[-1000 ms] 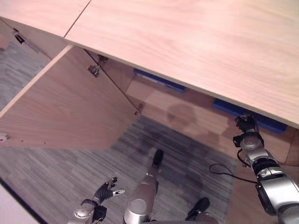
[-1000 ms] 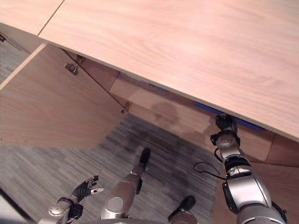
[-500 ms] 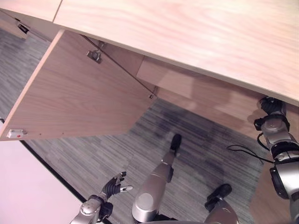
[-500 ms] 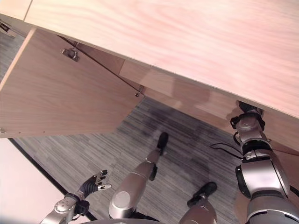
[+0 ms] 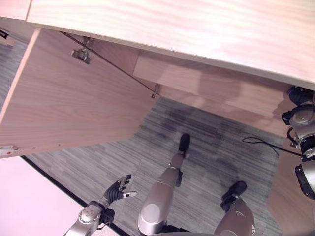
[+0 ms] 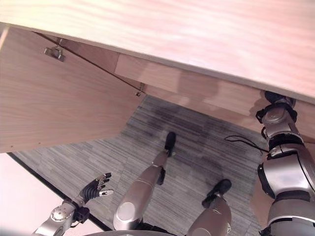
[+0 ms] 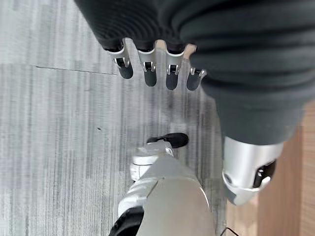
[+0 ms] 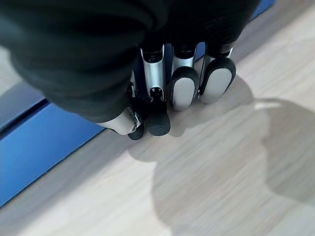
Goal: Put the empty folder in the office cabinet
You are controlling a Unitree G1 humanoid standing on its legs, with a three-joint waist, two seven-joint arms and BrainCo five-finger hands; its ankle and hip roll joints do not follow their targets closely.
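A blue folder (image 8: 44,147) lies flat on the wooden shelf (image 8: 226,177) inside the cabinet. My right hand (image 8: 184,88) hovers close over the folder's edge with its fingers curled and the thumb tip against a fingertip; I see nothing pinched between them. In the eye views my right arm (image 6: 278,123) reaches under the cabinet top (image 5: 197,24), which hides the hand and the folder. My left hand (image 5: 118,188) hangs low at the lower left over the carpet, its fingers (image 7: 147,69) straight and holding nothing.
The cabinet's left door (image 5: 74,108) stands swung wide open towards me, its hinge (image 5: 81,54) near the top. Grey striped carpet (image 5: 211,147) lies in front of the cabinet. A pale panel (image 5: 29,201) borders the carpet at the lower left.
The camera has swung, so the cabinet top now hides the blue folders seen inside a second ago. My right arm still reaches into the cabinet; the left hand stays hanging.
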